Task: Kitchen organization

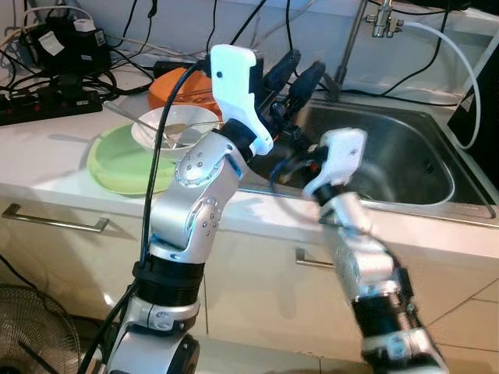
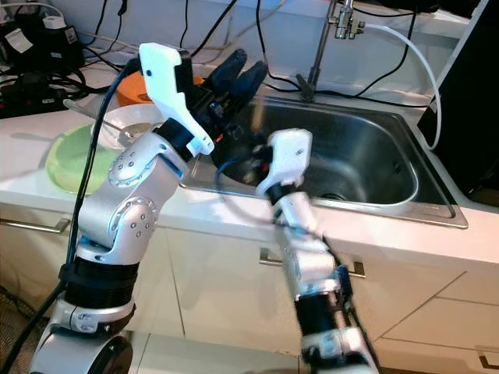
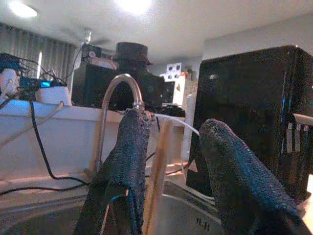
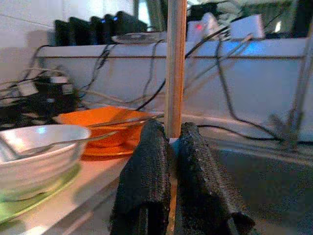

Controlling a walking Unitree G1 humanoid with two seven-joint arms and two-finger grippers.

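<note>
My right gripper [image 4: 168, 147] is shut on a thin wooden chopstick [image 4: 175, 68], which stands upright between its fingers. It hovers at the left front corner of the steel sink [image 1: 421, 156], and the right gripper [image 1: 290, 160] looks blurred there. Higher up, over the sink's left rim, my left gripper [image 1: 308, 62] is open. In the left wrist view the chopstick [image 3: 157, 181] rises between its fingers [image 3: 122, 166], close against one of them. On the counter to the left, a white bowl [image 1: 168, 125] with a spoon rests on a green plate [image 1: 117, 167], with an orange plate [image 1: 175, 86] behind it.
A faucet [image 1: 355, 39] and a white hose stand behind the sink. A power strip [image 1: 47, 105] and tangled cables lie at the counter's back left. Below are cabinet drawers with metal handles [image 1: 54, 222], and a fan [image 1: 35, 335] stands on the floor.
</note>
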